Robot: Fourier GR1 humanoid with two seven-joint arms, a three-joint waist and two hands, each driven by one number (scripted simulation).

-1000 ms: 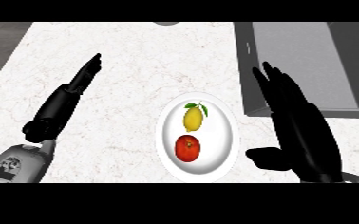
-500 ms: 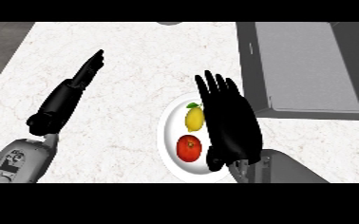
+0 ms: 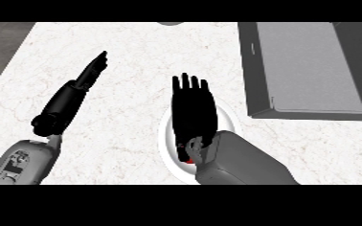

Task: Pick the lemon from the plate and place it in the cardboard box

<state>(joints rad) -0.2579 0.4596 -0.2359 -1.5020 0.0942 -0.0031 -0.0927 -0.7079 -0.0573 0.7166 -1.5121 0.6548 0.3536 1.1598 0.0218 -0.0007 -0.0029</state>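
Nearest the lower edge, the grey right forearm [image 3: 240, 160] comes in over the white oval plate [image 3: 168, 146], and beside its wrist a small sliver of red fruit [image 3: 188, 160] shows on the plate. The black right hand [image 3: 193, 112] lies flat above the plate's middle, its fingers [image 3: 186, 84] straight, close together and pointing away from the robot, their tips past the plate's far rim. The yellow lemon cannot be seen: the hand covers the part of the plate where fruit would lie, and whether palm or thumb touches anything beneath cannot be told. At the left, the black left hand [image 3: 71, 98] rests over the white speckled tabletop [image 3: 134, 48], well apart from the plate, fingers straight and together, angled up and to the right. Farther off, at the right, sits the grey shallow box [image 3: 304, 69], its near wall just beyond the plate's right side.
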